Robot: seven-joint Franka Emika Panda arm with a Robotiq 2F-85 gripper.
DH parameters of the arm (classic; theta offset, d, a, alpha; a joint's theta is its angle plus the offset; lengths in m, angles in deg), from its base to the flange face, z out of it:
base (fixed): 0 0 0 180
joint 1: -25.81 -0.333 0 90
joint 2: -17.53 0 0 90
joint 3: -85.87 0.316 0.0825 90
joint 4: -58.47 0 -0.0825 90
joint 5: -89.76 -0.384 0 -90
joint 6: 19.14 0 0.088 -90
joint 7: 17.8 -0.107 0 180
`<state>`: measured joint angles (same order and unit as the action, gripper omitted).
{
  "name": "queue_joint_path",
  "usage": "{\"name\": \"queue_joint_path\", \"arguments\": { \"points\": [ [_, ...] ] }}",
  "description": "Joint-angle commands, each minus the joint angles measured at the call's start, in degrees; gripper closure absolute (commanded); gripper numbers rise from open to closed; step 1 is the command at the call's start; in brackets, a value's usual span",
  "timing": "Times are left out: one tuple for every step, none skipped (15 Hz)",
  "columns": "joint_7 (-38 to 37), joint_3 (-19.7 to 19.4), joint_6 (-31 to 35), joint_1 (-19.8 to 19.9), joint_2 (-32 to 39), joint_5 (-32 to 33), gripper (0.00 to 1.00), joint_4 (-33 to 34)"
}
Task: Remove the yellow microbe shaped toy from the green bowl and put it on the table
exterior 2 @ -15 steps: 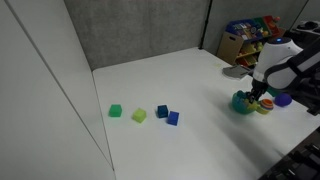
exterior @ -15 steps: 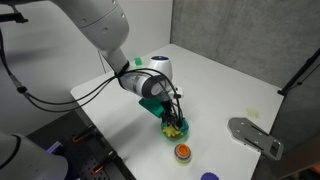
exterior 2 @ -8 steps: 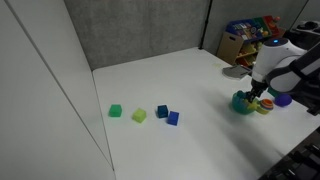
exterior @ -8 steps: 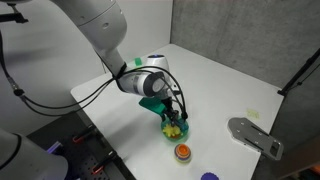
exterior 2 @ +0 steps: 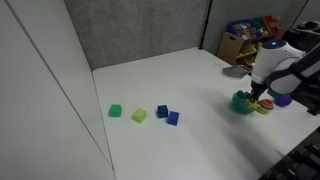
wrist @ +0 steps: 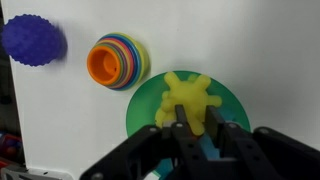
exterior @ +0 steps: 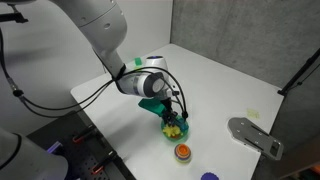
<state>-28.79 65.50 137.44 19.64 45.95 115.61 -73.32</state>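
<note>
The yellow microbe shaped toy (wrist: 186,101) is a lumpy bright yellow piece over the green bowl (wrist: 145,106) in the wrist view. My gripper (wrist: 197,124) has its two dark fingers open around the toy's near edge. In both exterior views the gripper (exterior: 172,113) (exterior 2: 260,93) hangs just over the bowl (exterior: 176,131) (exterior 2: 242,103) near the edge of the white table (exterior: 220,85) (exterior 2: 180,85). The toy (exterior: 174,125) shows as a yellow spot at the fingertips. Whether the toy still touches the bowl I cannot tell.
An orange-red striped round container (wrist: 116,62) (exterior: 182,151) stands beside the bowl, and a purple spiky ball (wrist: 33,40) (exterior: 209,177) lies beyond it. A green block (exterior 2: 115,111), a yellow-green block (exterior 2: 139,115) and two blue blocks (exterior 2: 167,115) lie mid-table. A grey flat piece (exterior: 255,135) lies near the table edge.
The gripper stays over the bowl with barely any shift; the toy stays between the fingers.
</note>
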Motion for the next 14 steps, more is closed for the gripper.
{"name": "queue_joint_path", "arguments": {
  "points": [
    [-1.6,-0.8,1.2,-0.5,0.5,1.7,0.41,0.2],
    [-1.6,-0.8,1.3,-0.5,0.6,1.7,0.34,0.2],
    [-1.5,-0.8,1.3,-0.4,0.6,1.7,0.25,0.1],
    [-1.6,-0.8,1.5,-0.4,0.8,1.7,0.16,0.0],
    [-1.6,-0.8,1.6,-0.5,0.9,1.7,0.10,-0.1],
    [-1.7,-0.8,1.8,-0.6,1.1,1.8,0.01,-0.1],
    [-1.7,-0.8,2.0,-0.6,1.4,1.7,0.00,-0.1],
    [-1.8,-0.9,2.3,-0.7,1.8,1.8,0.00,0.0],
    [-1.9,-1.1,2.7,-0.9,2.2,1.9,0.00,0.1],
    [-2.0,-1.4,3.2,-1.1,2.6,1.9,0.25,0.1],
    [-1.9,-1.5,3.7,-1.3,3.0,1.7,0.25,0.1],
    [-1.8,-1.8,4.0,-1.5,3.4,1.6,0.33,0.1],
    [-1.7,-2.0,4.2,-1.7,3.7,1.5,0.41,0.2],
    [-1.6,-2.3,4.6,-2.0,3.9,1.5,0.51,0.1]
  ]
}}
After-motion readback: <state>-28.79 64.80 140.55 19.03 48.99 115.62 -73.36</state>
